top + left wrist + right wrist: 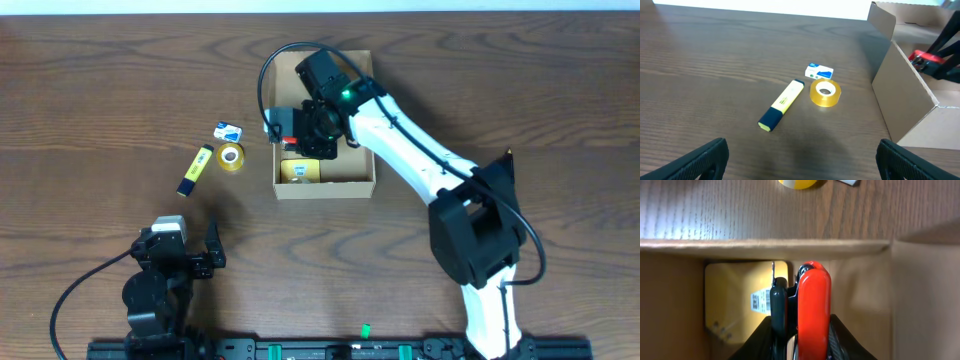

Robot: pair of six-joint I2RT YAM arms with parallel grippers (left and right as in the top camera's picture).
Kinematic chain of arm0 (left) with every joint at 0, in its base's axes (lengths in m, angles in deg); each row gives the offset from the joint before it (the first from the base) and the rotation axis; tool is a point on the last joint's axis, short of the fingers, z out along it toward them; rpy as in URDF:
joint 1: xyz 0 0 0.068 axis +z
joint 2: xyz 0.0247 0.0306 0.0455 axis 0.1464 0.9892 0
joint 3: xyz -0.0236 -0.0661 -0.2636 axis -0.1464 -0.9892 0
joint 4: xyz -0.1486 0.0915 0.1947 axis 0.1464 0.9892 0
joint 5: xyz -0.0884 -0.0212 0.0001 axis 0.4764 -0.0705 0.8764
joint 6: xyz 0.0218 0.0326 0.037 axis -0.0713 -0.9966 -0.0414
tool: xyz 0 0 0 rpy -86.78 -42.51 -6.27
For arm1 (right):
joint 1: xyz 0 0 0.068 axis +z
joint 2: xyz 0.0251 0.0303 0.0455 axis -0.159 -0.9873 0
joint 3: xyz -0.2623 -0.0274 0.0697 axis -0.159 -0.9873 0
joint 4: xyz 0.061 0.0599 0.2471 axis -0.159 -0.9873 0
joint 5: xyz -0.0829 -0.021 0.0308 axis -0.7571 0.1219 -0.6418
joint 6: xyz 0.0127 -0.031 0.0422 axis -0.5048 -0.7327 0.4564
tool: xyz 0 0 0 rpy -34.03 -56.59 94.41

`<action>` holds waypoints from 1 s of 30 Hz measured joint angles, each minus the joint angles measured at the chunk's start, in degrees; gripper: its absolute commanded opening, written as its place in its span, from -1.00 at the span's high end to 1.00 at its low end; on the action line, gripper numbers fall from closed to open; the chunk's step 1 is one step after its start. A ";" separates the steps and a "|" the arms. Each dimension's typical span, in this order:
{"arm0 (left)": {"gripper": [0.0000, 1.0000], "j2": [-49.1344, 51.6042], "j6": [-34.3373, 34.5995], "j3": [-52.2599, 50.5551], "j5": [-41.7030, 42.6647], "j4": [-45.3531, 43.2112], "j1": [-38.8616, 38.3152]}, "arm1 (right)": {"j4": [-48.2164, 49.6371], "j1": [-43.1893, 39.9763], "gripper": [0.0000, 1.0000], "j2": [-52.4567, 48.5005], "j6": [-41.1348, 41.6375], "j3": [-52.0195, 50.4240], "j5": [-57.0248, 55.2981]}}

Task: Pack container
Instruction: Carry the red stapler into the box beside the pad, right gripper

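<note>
The container, a tan cardboard box with its flap open, stands at the table's middle; it also shows in the left wrist view and in the right wrist view. My right gripper is inside its left part, shut on a red and black tool that looks like a small stapler. A small yellow box lies on the container's floor and shows beside the tool. My left gripper is open and empty, raised at the front left.
Left of the container lie a yellow tape roll, a yellow and dark blue highlighter and a small white and blue packet. The right arm's cable loops over the container's far left corner.
</note>
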 measured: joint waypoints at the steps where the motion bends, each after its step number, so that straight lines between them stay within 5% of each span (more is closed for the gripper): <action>1: -0.90 0.00 0.00 0.00 0.00 0.00 0.00 | 0.81 0.26 0.85 -0.52 0.00 -0.02 -0.39; 17: -0.90 0.00 0.00 0.00 -0.02 0.00 0.00 | 4.37 2.51 0.68 -3.63 -0.04 -0.31 -8.63; 25: -0.90 0.00 0.00 0.00 0.00 0.00 0.00 | 4.35 2.51 0.11 -3.63 -0.26 -0.31 -9.75; 30: -0.90 0.00 0.00 0.00 0.00 0.00 0.00 | 4.42 2.51 0.04 -3.63 -0.68 -0.31 -9.90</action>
